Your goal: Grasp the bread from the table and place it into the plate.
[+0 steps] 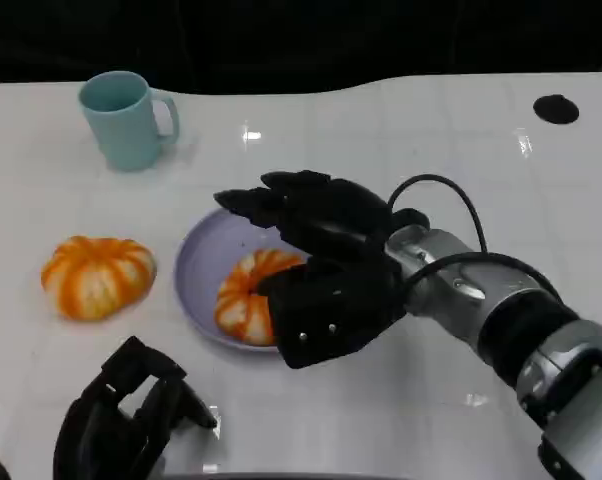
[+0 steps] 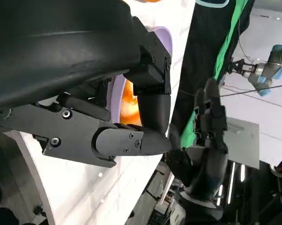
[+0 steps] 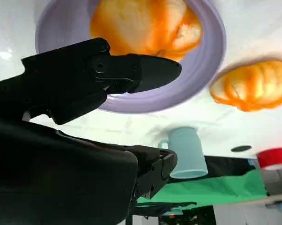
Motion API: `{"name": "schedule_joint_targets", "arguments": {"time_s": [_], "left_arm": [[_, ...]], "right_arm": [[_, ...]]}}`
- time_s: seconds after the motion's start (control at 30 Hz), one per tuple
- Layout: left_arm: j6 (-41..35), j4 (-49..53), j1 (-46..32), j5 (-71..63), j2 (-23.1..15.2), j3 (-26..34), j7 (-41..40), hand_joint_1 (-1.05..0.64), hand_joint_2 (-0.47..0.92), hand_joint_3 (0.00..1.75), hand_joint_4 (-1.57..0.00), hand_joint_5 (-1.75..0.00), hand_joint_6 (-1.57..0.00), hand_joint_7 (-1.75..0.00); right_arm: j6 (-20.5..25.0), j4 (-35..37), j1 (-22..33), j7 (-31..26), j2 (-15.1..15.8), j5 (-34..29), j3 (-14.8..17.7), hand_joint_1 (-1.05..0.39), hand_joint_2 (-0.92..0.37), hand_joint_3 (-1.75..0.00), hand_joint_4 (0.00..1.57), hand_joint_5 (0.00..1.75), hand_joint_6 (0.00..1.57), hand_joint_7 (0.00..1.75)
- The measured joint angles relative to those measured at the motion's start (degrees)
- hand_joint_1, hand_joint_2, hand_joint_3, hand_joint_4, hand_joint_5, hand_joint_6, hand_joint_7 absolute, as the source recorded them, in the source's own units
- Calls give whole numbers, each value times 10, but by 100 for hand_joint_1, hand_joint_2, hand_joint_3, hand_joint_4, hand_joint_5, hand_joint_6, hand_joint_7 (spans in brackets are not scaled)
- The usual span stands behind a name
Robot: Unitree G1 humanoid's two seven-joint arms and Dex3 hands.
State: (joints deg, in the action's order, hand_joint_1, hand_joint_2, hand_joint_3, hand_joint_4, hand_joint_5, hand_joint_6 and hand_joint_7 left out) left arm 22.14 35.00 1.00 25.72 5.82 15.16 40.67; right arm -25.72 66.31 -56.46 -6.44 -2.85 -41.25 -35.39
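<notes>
An orange-and-white bread [image 1: 243,295] lies inside the lilac plate [image 1: 191,270] at the table's middle. My right hand [image 1: 331,270] hovers over the plate's right half, fingers spread above the bread and partly hiding it. In the right wrist view the bread [image 3: 145,23] rests in the plate [image 3: 197,79], with the fingers [image 3: 145,70] apart and off it. A second, similar bread [image 1: 96,275] sits on the table left of the plate. My left hand [image 1: 131,420] hovers at the near left edge with nothing in it; the left wrist view shows its fingers [image 2: 150,103] loosely bent before the plate [image 2: 162,40].
A pale teal mug [image 1: 126,120] stands at the far left, behind the second bread. A small black disc [image 1: 556,108] lies at the far right. The white table has bare surface to the right of the plate and along the front.
</notes>
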Motion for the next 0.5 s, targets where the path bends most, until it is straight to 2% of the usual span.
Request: {"name": "schedule_joint_targets", "arguments": {"time_s": [0.3, 0.4, 0.5], "left_arm": [[3, 0, 0, -1, 1, -4, 0, -51, 92, 27, -60, -175, -48, -153], [2, 0, 1, -1, 2, -4, 0, -51, 92, 27, -60, -175, -48, -152], [0, -1, 1, -1, 3, -5, -6, -51, 92, 27, -60, -175, -49, -152]], "right_arm": [[-102, -77, 80, 86, 62, 125, 86, -80, -92, -50, 16, 8, 13, 4], [-137, -94, 123, 158, 68, 214, 133, -77, -92, -51, 21, 11, 15, 4], [-149, -121, 171, 237, 70, 302, 175, -74, -92, -52, 26, 13, 19, 5]]}}
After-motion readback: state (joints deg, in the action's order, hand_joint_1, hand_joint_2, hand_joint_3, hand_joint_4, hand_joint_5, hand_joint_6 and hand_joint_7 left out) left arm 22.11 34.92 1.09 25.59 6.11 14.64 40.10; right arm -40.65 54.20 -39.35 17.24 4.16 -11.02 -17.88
